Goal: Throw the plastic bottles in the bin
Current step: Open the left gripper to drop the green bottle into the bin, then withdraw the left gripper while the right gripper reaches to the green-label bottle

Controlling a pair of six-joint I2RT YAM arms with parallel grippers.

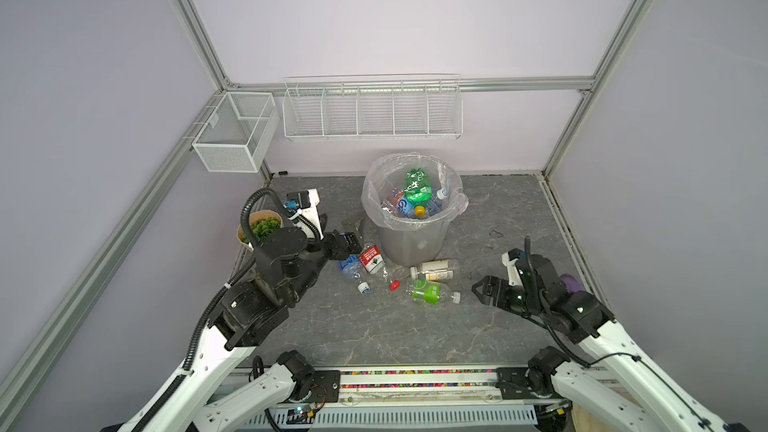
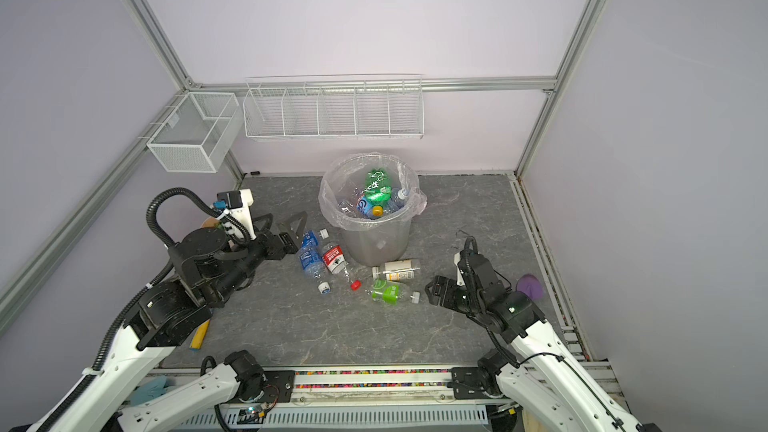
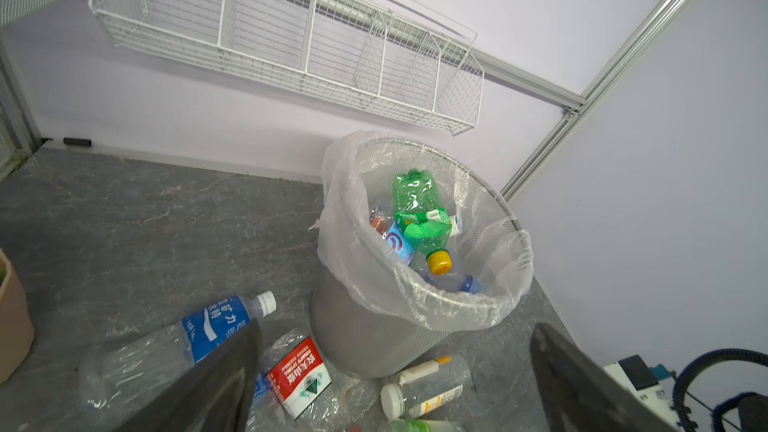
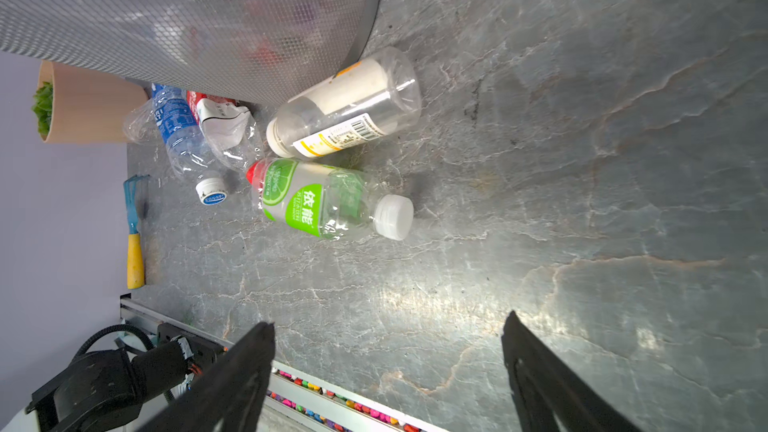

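Left wrist view looks out past the left pincer [image 3: 395, 326]. Its two black fingers [image 3: 212, 392] stand wide apart and hold nothing. One finger sits in front of a blue bottle [image 3: 216, 324], and I cannot tell if it touches it. This pincer is just left of the bin [image 2: 374, 245].

Near it lie the other blue bottle [image 2: 309, 263] and a red bottle [image 2: 334, 257], close side by side on the table [image 1: 395, 326]. They are near and left of the bin.

A white bottle [image 4: 345, 110] lies on its side right by the near side of the bin. A green-label bottle [image 4: 316, 205] lies just nearer than that, with its white cap to the right.

Right of that bottle, and apart from it, is the right pincer [image 4: 387, 321]. Its fingers [image 4: 232, 380] are spread wide too, with nothing between them, low over bare table.

The bin stands at the far middle of the table, with a clear bag [image 3: 345, 218] in it. Inside is a pile of bottles [image 3: 417, 209], and a green one with a yellow cap is on top.

A pot of leaves [image 1: 259, 226] is at the far left. A rake [image 4: 134, 238] lies at the left edge. A purple thing [image 2: 530, 286] is at the right. White baskets [image 1: 372, 110] hang on the walls.
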